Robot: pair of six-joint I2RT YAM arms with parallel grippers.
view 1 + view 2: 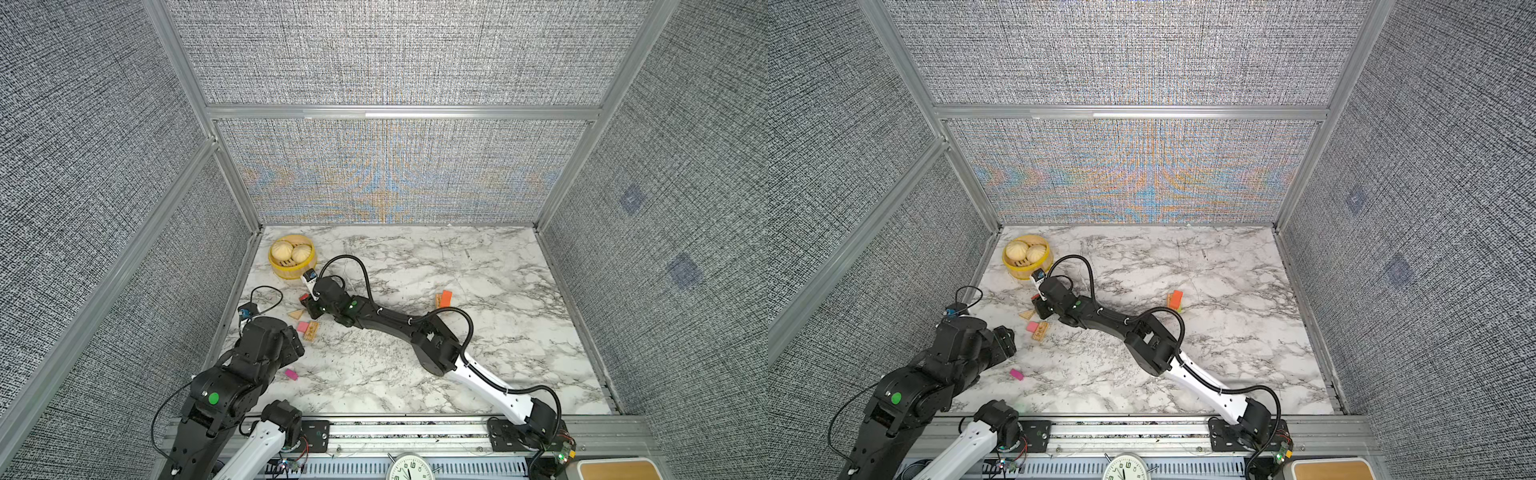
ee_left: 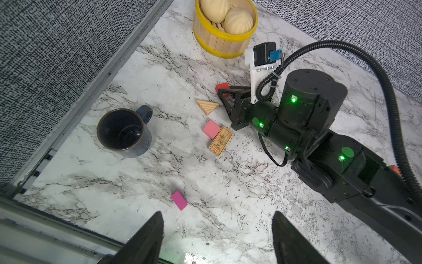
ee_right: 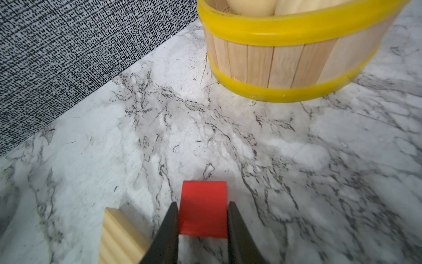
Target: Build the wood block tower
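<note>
My right gripper (image 3: 202, 203) is shut on a red block (image 3: 203, 205), one finger pressed to each side, low over the marble table. Both top views show this red block (image 1: 304, 297) at the left, near the steamer. Beside it lie a tan triangle (image 2: 207, 106), a pink cube (image 2: 211, 129) and a printed tan bar (image 2: 220, 141). A magenta bar (image 2: 179, 200) lies alone nearer the front. The tower (image 1: 444, 299), tan wood topped by an orange block, stands right of the middle. My left gripper (image 2: 218, 213) is open and empty above the table's front left.
A yellow bamboo steamer (image 1: 292, 256) with two buns stands at the back left, close beyond the red block. A dark mug (image 2: 124, 132) stands near the left wall rail. The right arm (image 1: 432, 345) stretches diagonally across the table.
</note>
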